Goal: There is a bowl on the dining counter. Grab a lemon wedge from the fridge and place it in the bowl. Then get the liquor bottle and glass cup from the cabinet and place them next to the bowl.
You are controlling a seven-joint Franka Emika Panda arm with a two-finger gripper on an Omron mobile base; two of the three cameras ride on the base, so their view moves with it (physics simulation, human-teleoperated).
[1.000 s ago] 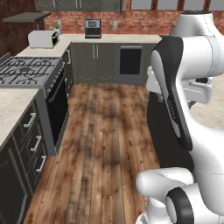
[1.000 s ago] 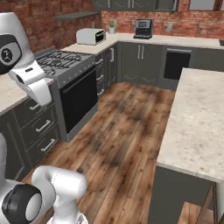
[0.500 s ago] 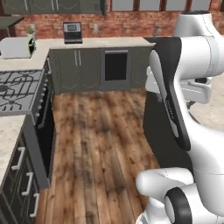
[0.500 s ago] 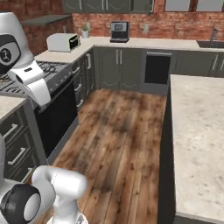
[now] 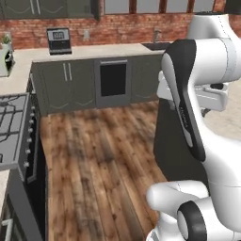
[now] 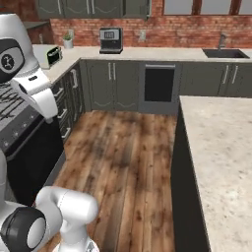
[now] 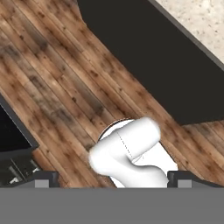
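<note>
The dining counter [image 6: 221, 162] runs along the right, with a beige speckled top and a dark base; its corner is also in the hand view as the dining counter [image 7: 197, 22]. My gripper [image 7: 111, 180] hangs high above the wooden floor beside that counter and points down. It is open, its fingertips [image 7: 43, 179] stand far apart, and nothing is between them. The arm is folded up close over the base. The bowl, fridge, lemon wedge, liquor bottle and glass cup are out of view.
A wall counter [image 5: 94, 52] at the back holds a coffee machine [image 6: 110, 39], a toaster [image 6: 54, 56] and a sink [image 6: 226, 53]. A dishwasher [image 5: 113, 80] sits under it, dark upper cabinets [image 6: 93, 6] above. A stove [image 5: 9, 127] is at left. Wooden floor [image 6: 123, 162] lies open between.
The whole scene has slid left in both base views, so the base has turned right. More of the back wall and sink now shows. The gripper stays open.
</note>
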